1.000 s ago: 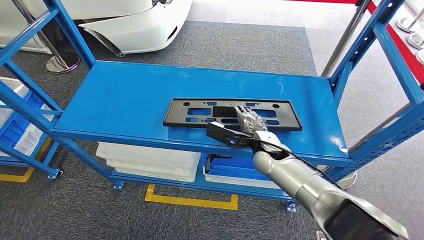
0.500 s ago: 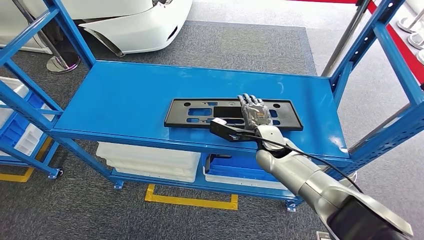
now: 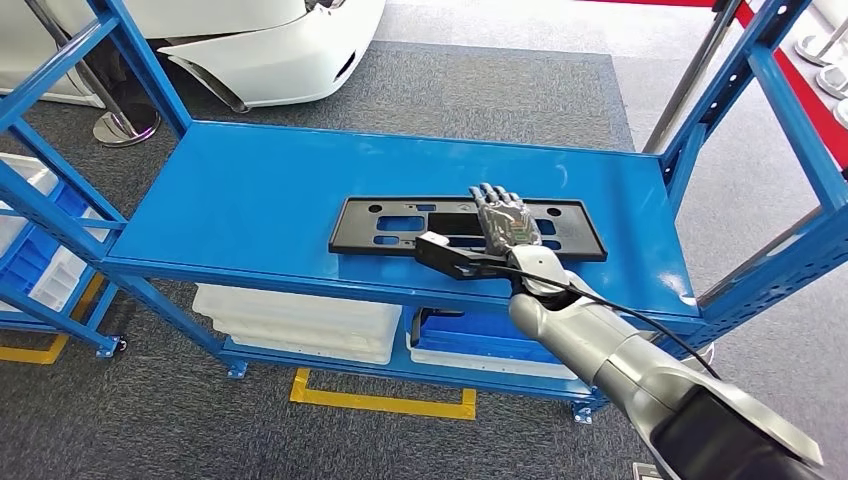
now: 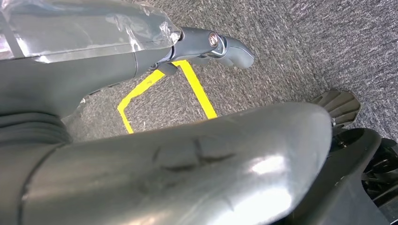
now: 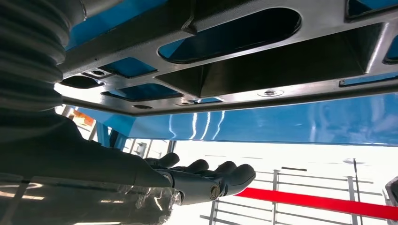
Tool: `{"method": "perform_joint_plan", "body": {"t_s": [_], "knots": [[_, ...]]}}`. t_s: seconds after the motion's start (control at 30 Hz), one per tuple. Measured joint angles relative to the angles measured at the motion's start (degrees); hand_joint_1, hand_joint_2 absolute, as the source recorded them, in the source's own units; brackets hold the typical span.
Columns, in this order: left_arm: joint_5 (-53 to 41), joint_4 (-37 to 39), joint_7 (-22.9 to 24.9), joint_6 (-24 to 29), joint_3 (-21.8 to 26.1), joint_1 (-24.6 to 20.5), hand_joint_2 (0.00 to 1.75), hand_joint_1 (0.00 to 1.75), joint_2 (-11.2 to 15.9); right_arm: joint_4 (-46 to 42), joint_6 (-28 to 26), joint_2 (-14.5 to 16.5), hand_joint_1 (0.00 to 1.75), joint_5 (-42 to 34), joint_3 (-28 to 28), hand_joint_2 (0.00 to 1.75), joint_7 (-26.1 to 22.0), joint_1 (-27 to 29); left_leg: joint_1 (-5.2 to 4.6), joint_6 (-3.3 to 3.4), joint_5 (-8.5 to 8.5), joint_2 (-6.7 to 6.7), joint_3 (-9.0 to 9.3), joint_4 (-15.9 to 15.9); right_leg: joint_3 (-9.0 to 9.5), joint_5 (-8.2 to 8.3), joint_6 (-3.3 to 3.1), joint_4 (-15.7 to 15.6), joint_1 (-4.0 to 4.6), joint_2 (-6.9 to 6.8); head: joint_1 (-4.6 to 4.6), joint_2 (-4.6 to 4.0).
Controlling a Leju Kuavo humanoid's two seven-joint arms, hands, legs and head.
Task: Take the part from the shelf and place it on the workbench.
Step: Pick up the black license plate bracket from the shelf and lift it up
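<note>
The black flat part (image 3: 352, 228), a long plate with cut-outs, lies on the blue shelf (image 3: 270, 190) right of the middle. My right hand (image 3: 508, 222) reaches over the part's right half, fingers stretched out flat and pointing away from me. In the right wrist view the fingers (image 5: 234, 173) hover a little off the part (image 5: 225, 75), with the shelf surface (image 5: 281, 122) showing in the gap. Nothing is held. My left hand (image 4: 178, 154) hangs over the grey carpet, its fingers (image 4: 225, 47) extended and holding nothing.
Blue uprights (image 3: 760, 120) frame the shelf on the right and left. On the lower level sit white bins (image 3: 300, 320) and a blue bin (image 3: 470, 330). A white car bumper (image 3: 270, 50) stands behind the shelf. Yellow tape (image 3: 380, 400) marks the floor.
My right hand has moved forward from the part's near edge to over its middle band, with the fingers stretched out. The part has not moved.
</note>
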Motion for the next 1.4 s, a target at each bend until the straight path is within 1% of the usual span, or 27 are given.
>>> {"method": "perform_joint_plan", "body": {"t_s": [0.17, 0.6, 0.77, 0.9, 1.17, 1.27, 1.4], "knots": [[-0.3, 0.0, 0.0, 0.1, 0.1, 0.0, 0.0, 0.0, 0.0, 0.8, 0.2, 0.1, 0.0, -0.7, 0.1, 1.75, 0.0, 0.0, 0.01, 0.0, 0.0, 0.0, 0.0, 0.0, -0.02, 0.0, 0.0, 0.0, 0.0, 0.0, -0.03, 0.0], [-1.5, 0.0, 0.5, 0.1, 0.1, -0.6, 0.0, 0.0, -0.3, 3.7, 0.8, 0.1, 0.0, -5.5, 0.2, 1.75, -0.9, 0.4, 0.0, 0.0, 0.0, 0.0, -0.01, 0.0, -0.05, 0.0, 0.0, 0.0, 0.0, 0.01, -0.02, 0.0], [-1.7, 0.0, 0.6, -0.2, 0.1, -0.7, 0.0, 0.0, -0.3, 4.8, 0.8, 0.1, 0.02, -6.2, 0.1, 1.75, -0.3, 0.6, 0.01, 0.0, 0.0, 0.01, 0.0, 0.0, -0.07, 0.0, 0.0, 0.0, 0.0, 0.02, -0.01, 0.0], [-2.1, 0.0, 0.6, -0.3, 0.1, -0.8, 0.0, 0.0, -0.3, 5.1, 0.0, -0.5, 1.75, -5.1, 0.1, 1.75, 2.2, 0.7, 0.01, 0.0, 0.0, 0.01, 0.0, 0.0, -0.07, 0.0, 0.0, 0.0, 0.0, 0.02, -0.04, 0.0], [-2.8, 0.0, 0.9, -0.5, 0.2, -0.8, 0.0, 0.0, -0.3, 5.3, -1.2, -2.2, 1.75, 1.4, 0.1, 1.75, 7.5, 1.0, -0.02, 0.0, 0.0, 0.01, 0.0, 0.0, -0.05, 0.0, 0.0, 0.0, -0.01, 0.02, 0.04, 0.0], [-2.9, 0.0, 0.8, -0.5, 0.3, -0.8, 0.0, 0.0, -0.3, 5.3, -1.2, -2.5, 1.75, 3.5, 0.1, 1.75, 8.5, 1.0, -0.01, 0.0, 0.0, 0.01, 0.01, 0.0, -0.05, 0.0, 0.0, 0.0, -0.01, 0.02, 0.02, 0.0], [-2.8, 0.0, 0.5, -0.5, 0.3, -0.7, 0.0, 0.0, -0.3, 5.3, -1.1, -2.8, 1.75, 4.1, 0.1, 1.75, 8.9, 1.2, 0.02, 0.0, 0.0, 0.01, 0.0, 0.0, -0.03, 0.0, 0.01, 0.0, 0.0, 0.02, 0.0, 0.0]]}}
